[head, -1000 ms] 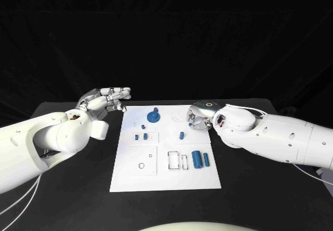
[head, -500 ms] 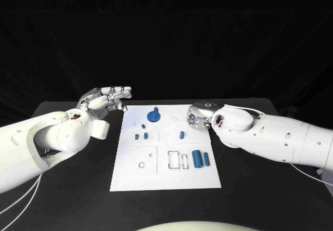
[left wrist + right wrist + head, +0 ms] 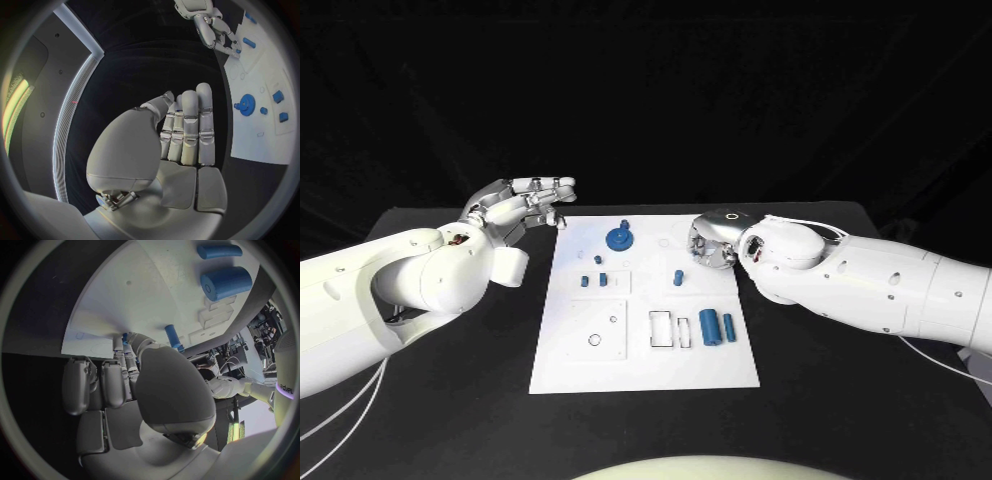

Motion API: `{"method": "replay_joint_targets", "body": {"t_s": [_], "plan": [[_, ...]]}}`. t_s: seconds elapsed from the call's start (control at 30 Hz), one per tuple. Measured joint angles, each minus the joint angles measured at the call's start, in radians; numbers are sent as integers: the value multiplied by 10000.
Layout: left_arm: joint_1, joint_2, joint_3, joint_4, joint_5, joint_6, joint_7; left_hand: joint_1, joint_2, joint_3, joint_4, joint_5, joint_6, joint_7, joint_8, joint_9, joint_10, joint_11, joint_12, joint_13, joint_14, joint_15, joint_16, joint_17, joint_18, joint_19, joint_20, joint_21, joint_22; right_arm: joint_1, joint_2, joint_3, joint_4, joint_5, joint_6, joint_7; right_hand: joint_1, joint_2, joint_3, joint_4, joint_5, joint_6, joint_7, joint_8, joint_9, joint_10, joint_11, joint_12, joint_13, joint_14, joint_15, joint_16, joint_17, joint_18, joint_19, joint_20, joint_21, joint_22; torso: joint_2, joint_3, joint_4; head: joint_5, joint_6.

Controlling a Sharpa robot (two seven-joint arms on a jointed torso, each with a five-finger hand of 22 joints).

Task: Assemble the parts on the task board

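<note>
Head view: the black tabletop (image 3: pixel 444 400) is seen carrying the white task board (image 3: pixel 646 360), and the two white arms are brought in over its far corners.

The left hand (image 3: pixel 519 205) is held above the tabletop just beside the board's far left corner. In the left wrist view its fingers (image 3: pixel 187 130) are seen straight and pressed side by side, with the thumb folded across the palm and nothing held. From this pose no part can be taken up until the fingers are parted.

The right hand (image 3: pixel 714 242) is lowered at the board's far right edge. In the right wrist view its fingers (image 3: pixel 122 347) are curled down towards the board surface beside a small blue peg (image 3: pixel 173 336); whether anything is pinched cannot be told, as the fingertips are hidden behind the palm. If a part is being pressed in blind, it could be tilted in its socket or knocked loose.

The parts are spread over the board: a blue gear (image 3: pixel 617 238) near the far edge, two blue cylinders (image 3: pixel 717 326) by the right edge, small blue blocks (image 3: pixel 593 281) left of centre. The cylinders lie on their sides and are judged likely to roll if brushed by the right forearm, which is held off the board's right edge. The light board itself could be slid by any sideways push.
</note>
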Motion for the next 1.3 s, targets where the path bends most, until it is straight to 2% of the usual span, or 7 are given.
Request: {"method": "replay_joint_targets", "body": {"t_s": [0.4,0.5,0.63,0.77,0.87,1.3], "plan": [[0,-4,0,-36,-73,16,-37,54,-54,0,0,0,-50,23,0,-9,-73,1,0,-1,-34,34,0,-18,1,0,0,0,-10,1,35,32,-41,24,143,-21,-144,-145,165,-165,-53,0,0,-96,8,1,0,-102,-64,0,0,0,-18,1,0,0,0,-2,-9,-3,0,-32,-36],[0,-3,0,-50,-81,19,-50,53,-53,27,-26,0,-52,22,0,-11,-74,2,0,-1,-34,34,0,-22,0,0,0,0,-10,2,42,36,-45,27,155,-23,-145,-145,289,-289,-56,37,37,-96,33,35,-5,-103,-68,0,0,0,-18,1,-1,0,0,-2,-8,-3,-3,-37,-30],[0,1,0,-50,-88,23,-67,94,-13,43,-98,0,-88,55,0,-18,-74,2,37,-2,-34,34,0,-39,0,0,0,0,-21,-5,45,36,-45,30,125,-24,-143,-143,506,-508,-74,220,-7,-96,87,222,-34,-141,-104,0,0,38,-18,1,-1,0,154,-3,-8,-3,-4,-39,-16],[0,6,0,-50,-92,25,-80,119,12,43,-98,0,-88,55,0,-18,-74,3,71,-2,-34,34,0,-41,0,0,0,0,-21,-32,33,29,-37,39,-8,-22,-87,-87,698,-702,-98,388,-26,-27,141,365,-75,-118,-107,0,0,38,-18,3,73,0,356,-3,-8,-2,-6,-45,-1],[0,9,0,-51,-94,25,-85,119,12,73,-129,0,-89,55,0,-18,-95,24,73,-2,-34,34,0,-47,1,-1,0,0,-21,-61,11,16,-26,66,-159,-9,-63,-61,840,-844,-29,451,-59,-25,180,412,-55,-112,-112,0,0,38,-19,-153,73,0,424,-4,-8,0,-6,-57,12],[0,19,0,-71,-102,25,-102,118,12,83,-138,0,-89,54,0,-25,-108,36,73,-3,-34,35,0,-51,0,-1,1,1,-20,-169,-187,-29,150,353,-825,46,-223,122,1043,-996,-10,549,-89,-39,247,448,-18,-120,-111,-1,0,38,-61,-154,72,0,503,-5,-3,0,-7,-55,41]]}}
